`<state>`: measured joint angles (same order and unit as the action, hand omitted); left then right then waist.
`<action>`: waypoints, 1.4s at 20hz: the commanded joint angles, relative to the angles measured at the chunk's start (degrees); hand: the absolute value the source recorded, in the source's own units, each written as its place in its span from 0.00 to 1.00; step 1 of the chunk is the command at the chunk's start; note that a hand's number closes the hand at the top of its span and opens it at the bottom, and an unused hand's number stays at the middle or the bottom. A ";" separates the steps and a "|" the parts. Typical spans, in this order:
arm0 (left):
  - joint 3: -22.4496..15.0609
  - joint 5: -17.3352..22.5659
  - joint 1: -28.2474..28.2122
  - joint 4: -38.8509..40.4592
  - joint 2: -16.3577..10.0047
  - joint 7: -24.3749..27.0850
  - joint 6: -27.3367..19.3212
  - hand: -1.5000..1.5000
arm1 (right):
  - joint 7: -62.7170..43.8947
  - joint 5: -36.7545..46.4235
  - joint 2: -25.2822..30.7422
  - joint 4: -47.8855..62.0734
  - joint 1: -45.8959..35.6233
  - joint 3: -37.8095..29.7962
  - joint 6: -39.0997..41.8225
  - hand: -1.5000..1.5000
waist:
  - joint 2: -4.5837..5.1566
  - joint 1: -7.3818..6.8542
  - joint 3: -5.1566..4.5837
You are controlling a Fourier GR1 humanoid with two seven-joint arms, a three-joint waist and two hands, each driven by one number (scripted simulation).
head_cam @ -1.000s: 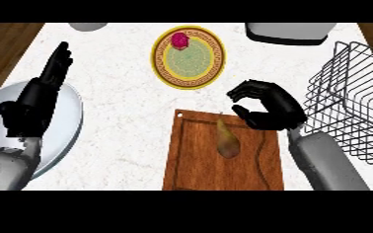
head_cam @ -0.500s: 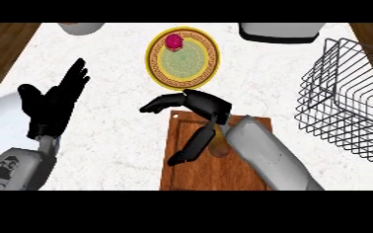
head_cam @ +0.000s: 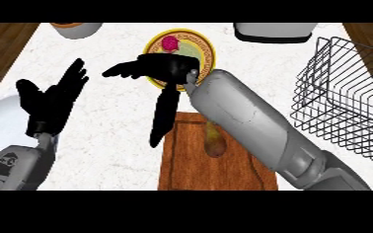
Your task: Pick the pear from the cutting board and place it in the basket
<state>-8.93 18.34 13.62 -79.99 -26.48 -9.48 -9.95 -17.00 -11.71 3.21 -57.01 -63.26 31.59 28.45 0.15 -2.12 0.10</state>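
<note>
One pear (head_cam: 214,143) lies on the cutting board (head_cam: 188,170) at the middle of the table (head_cam: 109,128). Its long axis runs away from the robot, and its right flank is tucked under the grey right forearm. The right hand (head_cam: 172,67) hangs past the board's far edge, over the yellow plate (head_cam: 205,47). Its fingers are spread and hold nothing; one reaches back down toward the board's left corner. The pear therefore sits behind that hand, on the robot's side and slightly to its right. The coming move looks to call for drawing the hand back over the fruit. The left hand (head_cam: 48,102) rests open at the view's left, fingers up and farther from the pear. The wire basket (head_cam: 339,98) stands well apart at the right.
</note>
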 commanded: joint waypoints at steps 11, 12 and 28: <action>-0.21 -1.22 1.75 1.43 0.60 -0.21 1.11 0.50 | -4.23 5.35 8.78 25.61 -24.54 1.00 30.09 0.00 | 1.13 -1.58 -0.22; 1.91 0.41 1.89 2.23 -0.36 0.25 2.41 0.50 | -5.57 4.98 6.44 28.38 -26.04 0.27 30.27 0.00 | 1.06 -1.68 -0.27; 3.89 -1.43 -4.66 1.50 0.44 3.13 3.56 0.50 | 8.43 7.57 12.00 33.26 -20.06 -5.15 33.19 0.00 | -0.05 1.01 -0.12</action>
<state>-5.97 17.48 14.11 -78.72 -25.87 -9.25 -7.17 -9.50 -4.24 14.87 -23.03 -85.54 27.88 60.62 0.47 -1.85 0.33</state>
